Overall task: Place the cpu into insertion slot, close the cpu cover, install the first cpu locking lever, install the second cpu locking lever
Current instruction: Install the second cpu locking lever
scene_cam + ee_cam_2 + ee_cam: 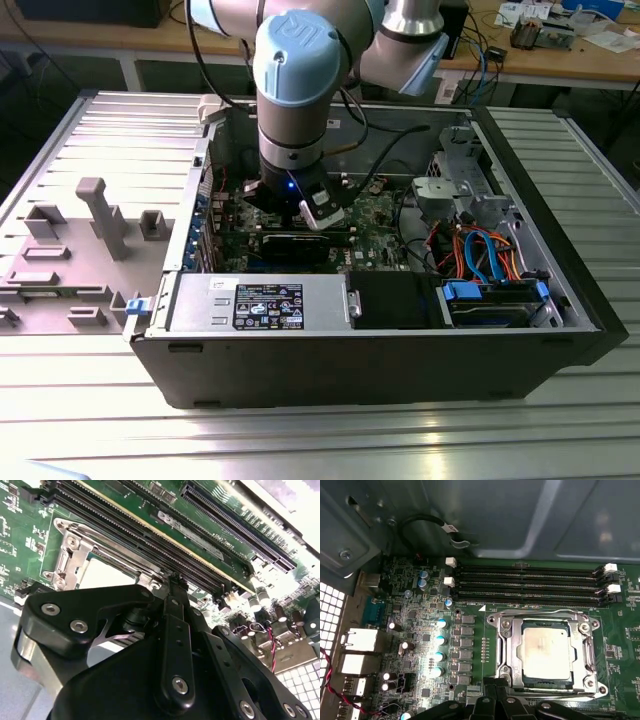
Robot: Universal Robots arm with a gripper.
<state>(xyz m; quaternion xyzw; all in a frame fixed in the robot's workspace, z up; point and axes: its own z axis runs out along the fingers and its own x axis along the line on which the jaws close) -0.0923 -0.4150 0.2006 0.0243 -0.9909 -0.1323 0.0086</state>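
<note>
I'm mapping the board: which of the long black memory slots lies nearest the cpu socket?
The last of the parallel memory slots, the one running right along the socket's cover. The other slots lie beyond it, toward the case wall.

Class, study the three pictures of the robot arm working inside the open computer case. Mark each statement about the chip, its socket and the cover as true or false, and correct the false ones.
1. The cpu sits in the insertion slot on the green board. True.
2. The cpu cover lies down over the socket, with the chip's silver top showing through its window. True.
3. The memory slots beside the socket are filled with cards. False: the long black slots are empty.
4. In the exterior view, the arm hangs over the bare table outside the computer case. False: it reaches down into the open case, over the board.
</note>
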